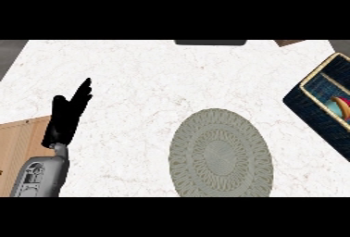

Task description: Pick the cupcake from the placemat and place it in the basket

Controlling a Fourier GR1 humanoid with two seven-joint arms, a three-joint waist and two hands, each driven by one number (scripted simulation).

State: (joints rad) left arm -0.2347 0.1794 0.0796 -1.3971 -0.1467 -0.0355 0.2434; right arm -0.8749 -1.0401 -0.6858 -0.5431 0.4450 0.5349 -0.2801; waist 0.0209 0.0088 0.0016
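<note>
A round grey patterned placemat (pixel 220 153) lies on the white marble counter, right of centre near the front edge, with nothing on it. A dark blue woven basket (pixel 315 104) with a tan rim sits at the right edge, partly cut off. Inside it shows a colourful object (pixel 341 107), teal, red and yellow, which may be the cupcake. My left hand (pixel 67 116) rests open at the left, fingers straight and pointing up, well apart from the placemat. My right hand does not show.
A dark flat object (pixel 210 42) lies at the counter's far edge, with a brown corner (pixel 288 42) beside it. A light wooden board lies on the counter at the near left.
</note>
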